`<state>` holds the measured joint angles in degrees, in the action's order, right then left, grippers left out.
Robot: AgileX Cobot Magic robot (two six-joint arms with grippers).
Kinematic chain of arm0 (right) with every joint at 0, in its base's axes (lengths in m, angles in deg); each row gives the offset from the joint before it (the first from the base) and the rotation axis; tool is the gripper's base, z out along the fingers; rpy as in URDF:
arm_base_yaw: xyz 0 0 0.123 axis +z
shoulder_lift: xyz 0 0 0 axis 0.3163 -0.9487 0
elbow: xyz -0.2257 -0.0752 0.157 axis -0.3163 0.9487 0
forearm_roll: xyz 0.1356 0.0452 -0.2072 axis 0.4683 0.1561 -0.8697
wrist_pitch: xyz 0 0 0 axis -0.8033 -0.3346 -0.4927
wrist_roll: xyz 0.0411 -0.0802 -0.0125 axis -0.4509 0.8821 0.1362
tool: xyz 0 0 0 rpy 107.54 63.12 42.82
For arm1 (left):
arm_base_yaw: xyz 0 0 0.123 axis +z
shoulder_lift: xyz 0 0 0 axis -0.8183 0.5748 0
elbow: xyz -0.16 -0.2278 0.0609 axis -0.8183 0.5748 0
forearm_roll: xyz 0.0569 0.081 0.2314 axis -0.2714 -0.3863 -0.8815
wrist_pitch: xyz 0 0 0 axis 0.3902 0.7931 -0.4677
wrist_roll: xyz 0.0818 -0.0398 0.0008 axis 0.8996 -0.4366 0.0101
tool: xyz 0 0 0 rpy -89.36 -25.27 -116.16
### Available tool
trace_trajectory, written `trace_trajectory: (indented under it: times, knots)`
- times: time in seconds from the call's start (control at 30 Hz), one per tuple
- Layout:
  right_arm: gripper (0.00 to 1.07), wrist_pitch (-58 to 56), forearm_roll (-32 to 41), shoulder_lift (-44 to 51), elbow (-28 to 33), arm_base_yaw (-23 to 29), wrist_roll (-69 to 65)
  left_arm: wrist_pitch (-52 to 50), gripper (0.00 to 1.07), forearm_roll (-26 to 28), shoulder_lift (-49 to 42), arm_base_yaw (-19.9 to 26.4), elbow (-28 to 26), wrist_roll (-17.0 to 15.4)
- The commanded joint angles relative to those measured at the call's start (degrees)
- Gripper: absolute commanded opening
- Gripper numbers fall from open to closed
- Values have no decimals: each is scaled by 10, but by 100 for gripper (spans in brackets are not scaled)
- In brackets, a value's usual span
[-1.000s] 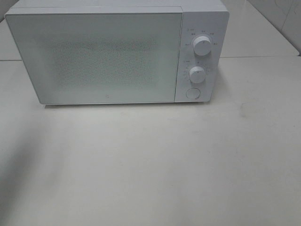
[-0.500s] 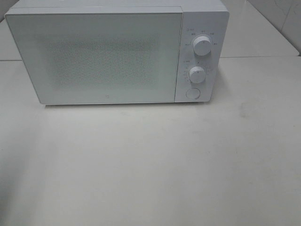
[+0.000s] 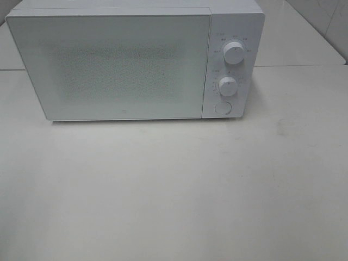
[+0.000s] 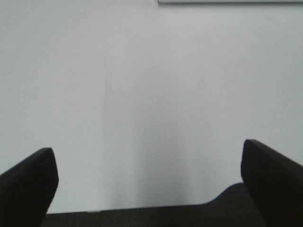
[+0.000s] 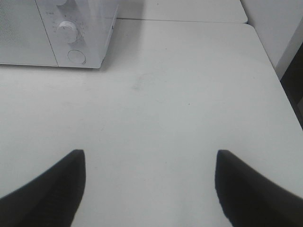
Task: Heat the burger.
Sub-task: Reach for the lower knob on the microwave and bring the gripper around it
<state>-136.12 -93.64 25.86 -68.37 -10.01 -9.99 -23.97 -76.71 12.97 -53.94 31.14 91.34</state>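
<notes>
The burger is out of view in every frame. A white microwave (image 3: 109, 65) stands at the back of the white table (image 3: 174, 190) with its door shut. Its frosted door shows nothing of the inside. My left gripper (image 4: 149, 156) is open and empty over bare table, its two dark fingers (image 4: 28, 184) wide apart. My right gripper (image 5: 149, 158) is open and empty over the table, to the right of the microwave (image 5: 90, 33). Neither gripper shows in the exterior high view.
The microwave's panel has an upper knob (image 3: 234, 53), a lower knob (image 3: 228, 85) and a round button (image 3: 222, 107). The table's right edge (image 5: 279, 90) borders a dark gap. A tiled wall rises at the back right (image 3: 331, 22).
The dark shadow on the left of the table has faded away. The microwave has not moved.
</notes>
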Motion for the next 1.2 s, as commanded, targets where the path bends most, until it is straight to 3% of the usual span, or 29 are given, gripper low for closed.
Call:
trace_trajectory:
  times: [0.03,0.4,1.2]
  knots:
    - [74,2,-2,17,1,-3,2,3,100,1,-37,2,3,-2]
    - [74,2,-2,17,1,-3,2,3,100,0,-193,2,3,-2]
    - [74,2,-2,15,1,-3,2,3,100,-2,-188,2,3,-2]
